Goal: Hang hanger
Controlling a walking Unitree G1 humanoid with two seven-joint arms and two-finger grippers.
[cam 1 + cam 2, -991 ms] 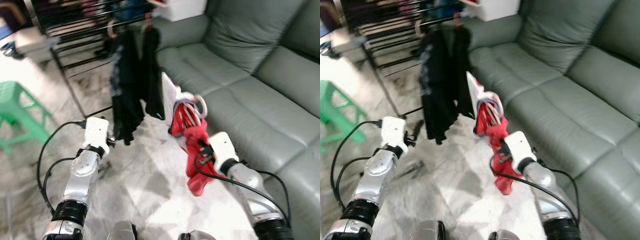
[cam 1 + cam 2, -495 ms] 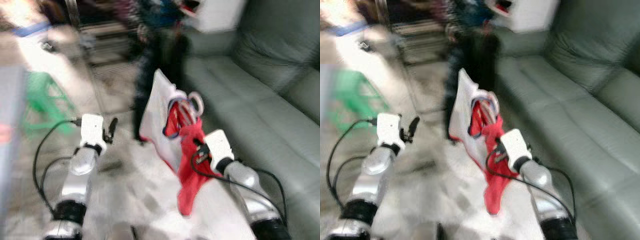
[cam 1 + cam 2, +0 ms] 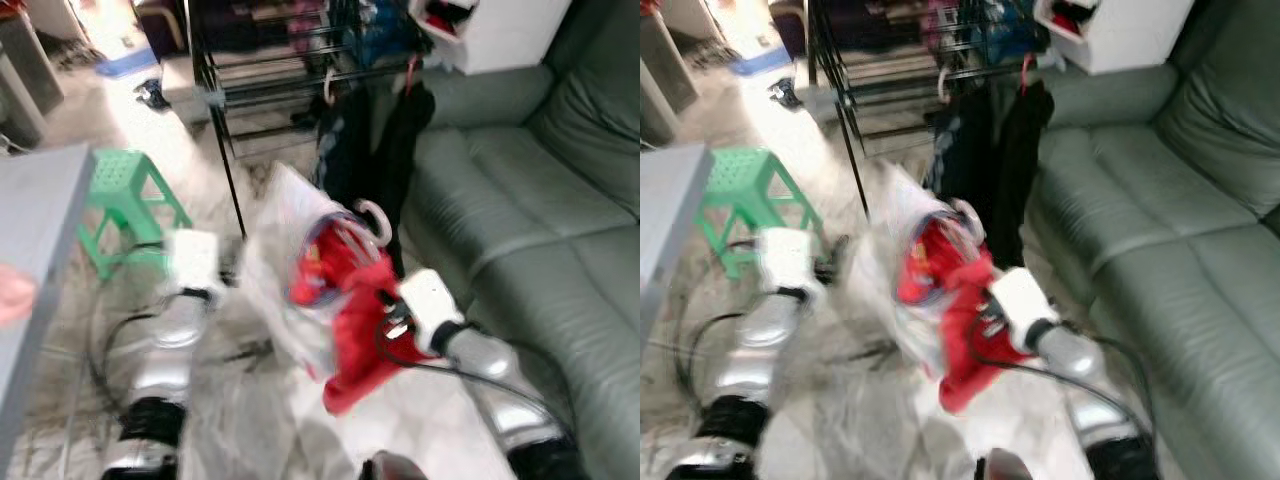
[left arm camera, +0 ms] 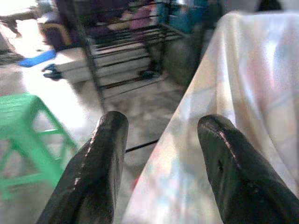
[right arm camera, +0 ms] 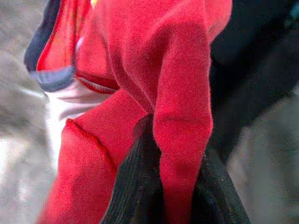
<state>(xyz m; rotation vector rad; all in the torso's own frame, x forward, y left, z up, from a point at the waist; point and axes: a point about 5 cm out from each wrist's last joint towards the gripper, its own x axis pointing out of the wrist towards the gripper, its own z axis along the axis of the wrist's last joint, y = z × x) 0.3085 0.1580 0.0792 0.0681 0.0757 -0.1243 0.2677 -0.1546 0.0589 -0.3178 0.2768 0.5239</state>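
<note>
Along the right side runs a grey-green sofa [image 3: 540, 200], w/ a white box [image 3: 500, 30] at its far end. Ahead stands a black drying rack [image 3: 290, 60]; two dark garments [image 3: 375, 150] hang off its front rail on hangers, just beside the sofa arm. To the left, a green plastic stool [image 3: 125, 205] sits on the marble floor [image 3: 250, 420], and a grey bench [image 3: 35, 260] edge cuts in at far left. Further back on the floor: a blue mat [image 3: 125, 65] and dark shoes [image 3: 152, 95].

Mid-scene, the red garment [image 3: 350, 300] w/ white and navy trim hangs on a hanger [image 3: 368, 218], whose pale hook pokes up above the collar, short of the rack and near the dark garments. Its white body [image 3: 280, 270] drapes on the left side. Right gripper [image 5: 163, 186]: jaws clamped on a fold of the red garment, black fingers [image 5: 135, 186] either side of the fabric. Left gripper [image 4: 161, 154]: jaws apart, nothing between them, just beside the garment's white body, which fills the space past one finger. Head views blurred, esp. the arms.
</note>
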